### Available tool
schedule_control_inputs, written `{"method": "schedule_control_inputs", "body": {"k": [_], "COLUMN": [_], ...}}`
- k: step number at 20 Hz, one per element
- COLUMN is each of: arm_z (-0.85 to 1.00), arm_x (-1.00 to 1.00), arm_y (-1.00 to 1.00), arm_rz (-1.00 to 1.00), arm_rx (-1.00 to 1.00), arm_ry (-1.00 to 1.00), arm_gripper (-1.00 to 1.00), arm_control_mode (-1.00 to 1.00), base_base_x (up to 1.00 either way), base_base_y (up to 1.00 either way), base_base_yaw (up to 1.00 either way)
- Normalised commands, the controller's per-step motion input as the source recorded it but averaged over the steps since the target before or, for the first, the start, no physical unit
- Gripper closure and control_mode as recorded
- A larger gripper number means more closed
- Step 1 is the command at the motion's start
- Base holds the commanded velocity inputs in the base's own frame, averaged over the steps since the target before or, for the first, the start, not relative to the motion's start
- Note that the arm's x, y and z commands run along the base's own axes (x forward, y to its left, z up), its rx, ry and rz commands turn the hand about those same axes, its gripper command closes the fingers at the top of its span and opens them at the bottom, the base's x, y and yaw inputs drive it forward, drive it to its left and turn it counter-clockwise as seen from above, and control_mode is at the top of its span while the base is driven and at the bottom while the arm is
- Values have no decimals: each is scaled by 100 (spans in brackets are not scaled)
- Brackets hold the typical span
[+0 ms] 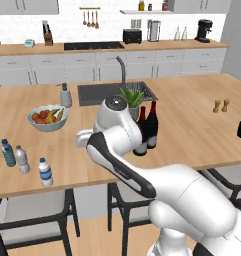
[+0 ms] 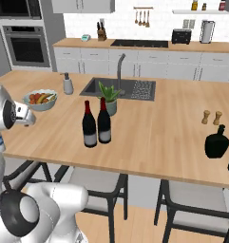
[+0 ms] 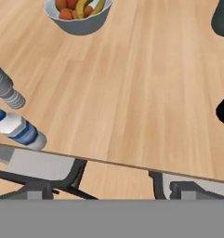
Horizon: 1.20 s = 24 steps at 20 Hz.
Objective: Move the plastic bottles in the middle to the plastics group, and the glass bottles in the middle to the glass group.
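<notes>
The small clear water bottle with the blue cap and blue label band (image 1: 45,172) stands near the front edge of the wooden island (image 1: 192,120), at about eight o'clock from the two wine bottles, and in the hand view it shows at nine o'clock, close to the counter's edge (image 3: 20,131). I'd judge it light and a bit squashy, thin plastic that dents under a hard pinch and could tip if nudged, so a hold around the middle at the label band looks the safest. Just to its nine o'clock stand the two bottles of the plastics group: one blue-tinted bottle with a dark cap (image 1: 8,153) and one clear greyish bottle (image 1: 22,160) beside it, so the move would be short. The two dark wine bottles (image 2: 96,123) stand touching or nearly so in the middle of the island; they look heavy, rigid, slick and breakable, and the body below the shoulder seems the better place to grip than the slim red-topped neck. At two o'clock from the small bottles sits one fruit bowl (image 1: 47,117). Far off at three o'clock a squat dark bottle (image 2: 216,141) stands, perhaps the glass group. The arm (image 1: 122,150) leans out toward the small bottles; I cannot tell how the fingers stand.
</notes>
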Motion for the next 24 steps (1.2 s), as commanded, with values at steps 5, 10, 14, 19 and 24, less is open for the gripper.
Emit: {"method": "schedule_control_inputs", "body": {"k": [5,10,14,19,24], "arm_z": [-10,-12,-6,0,0], "arm_x": [0,0,0,1,20], "arm_y": [-41,-43,-34,-19,-26], "arm_rz": [0,0,0,0,0], "arm_rx": [-2,-2,-2,0,0], "arm_ry": [0,0,0,0,0], "arm_gripper": [-100,-100,-100,-100,-100], "arm_control_mode": [-100,-100,-100,-100,-100], "base_base_x": [0,0,0,0,0], "base_base_y": [0,0,0,0,0], "base_base_yaw": [0,0,0,0,0]}}
